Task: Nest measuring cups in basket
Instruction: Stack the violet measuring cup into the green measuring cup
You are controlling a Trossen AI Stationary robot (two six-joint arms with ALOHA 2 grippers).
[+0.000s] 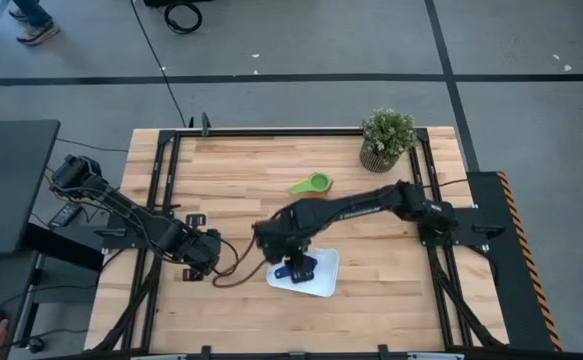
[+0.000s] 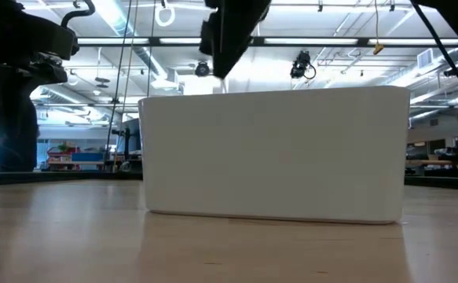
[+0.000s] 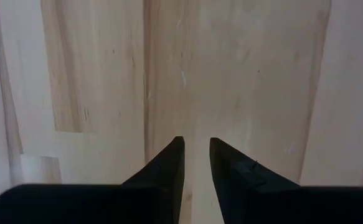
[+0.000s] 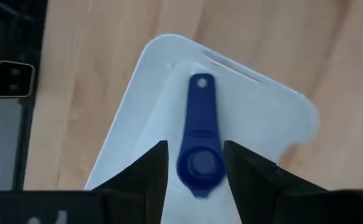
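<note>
The wooden bench (image 1: 391, 250) fills the middle of the room, with a dark arm at each side of it. The right arm reaches across from its base toward the front, and its tool, the right tool (image 4: 195, 163), hangs above the white basket (image 1: 323, 278), which lies on the bench near the front edge. In the right wrist view a dark blue measuring cup (image 4: 199, 163) lies in the basket directly between the two fingers (image 4: 150, 171), and there is a clear gap on each side of its bowl, so I judge the tool released and not gripping; whether the cup rests flat on the basket floor I cannot tell for sure. The long axis of the cup runs straight away from the wrist, the bowl near the fingers and the handle with its hole pointing to the far rim. The left tool (image 3: 195, 160) waits low over bare wood at the left front, nearly closed, with only a narrow slit and nothing in it. A green measuring cup (image 1: 312, 184) lies partly over an orange one on the bench behind the basket, well apart from it, near the potted plant (image 1: 387, 138); the right arm looks nearer to it.
</note>
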